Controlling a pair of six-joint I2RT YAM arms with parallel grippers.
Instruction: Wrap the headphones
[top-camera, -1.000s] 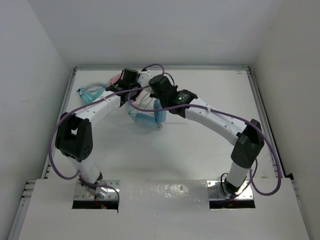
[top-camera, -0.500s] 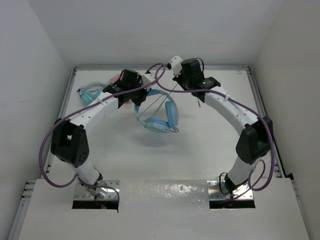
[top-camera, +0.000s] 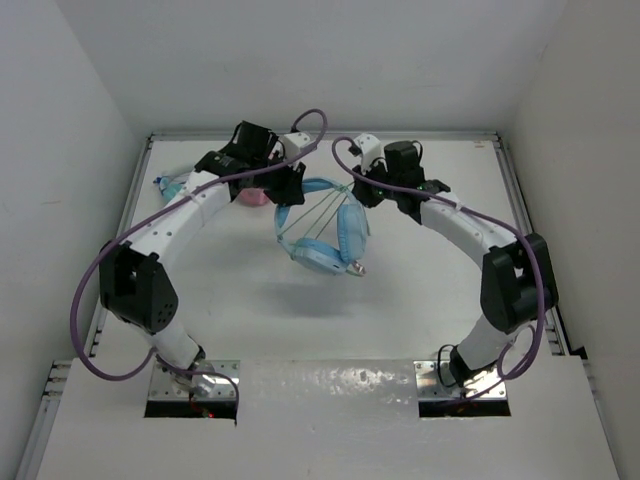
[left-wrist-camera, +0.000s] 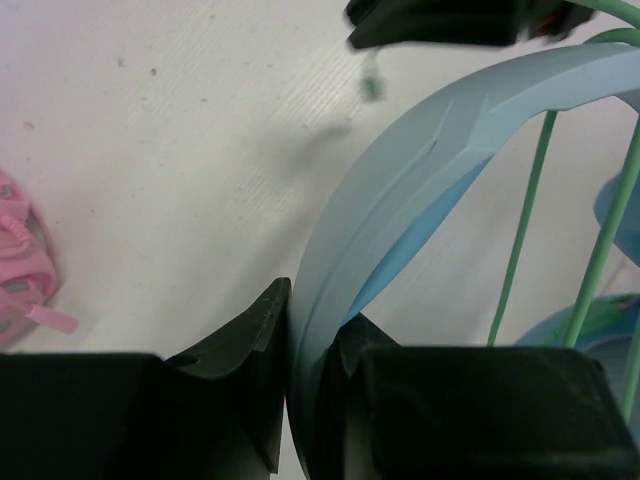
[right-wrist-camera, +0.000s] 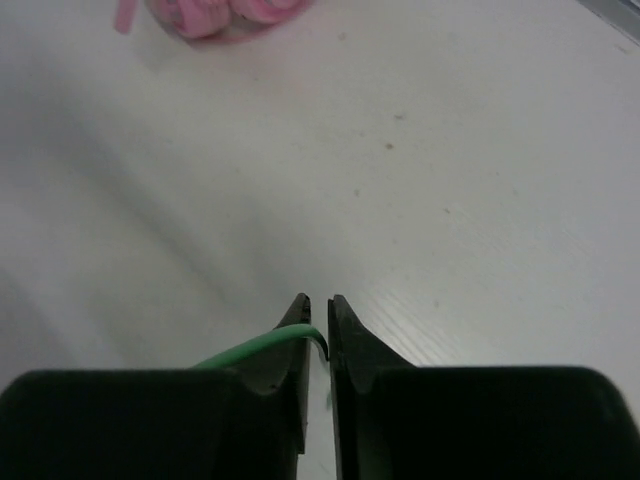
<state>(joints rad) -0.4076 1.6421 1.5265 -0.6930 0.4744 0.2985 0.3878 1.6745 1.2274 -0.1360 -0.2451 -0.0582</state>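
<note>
Light blue headphones (top-camera: 350, 230) held off table (top-camera: 420, 290), far centre, between both arms. Left gripper (left-wrist-camera: 312, 308) clamped on headband (left-wrist-camera: 400, 170). Right gripper (right-wrist-camera: 318, 300) pinching thin green cable (right-wrist-camera: 262, 346); strands stretched across headband arc. Pink headphones (top-camera: 252, 196) on table, just left.

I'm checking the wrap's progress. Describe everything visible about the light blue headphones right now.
The headphones are light blue, smooth plastic by the look, with two padded oval earcups and a curved headband. The left gripper is shut on the headband, holding them apparently above the table, earcups toward the near side. Their thin green cable runs in taut strands across the band's arch; the right gripper pinches it near its end.
</note>
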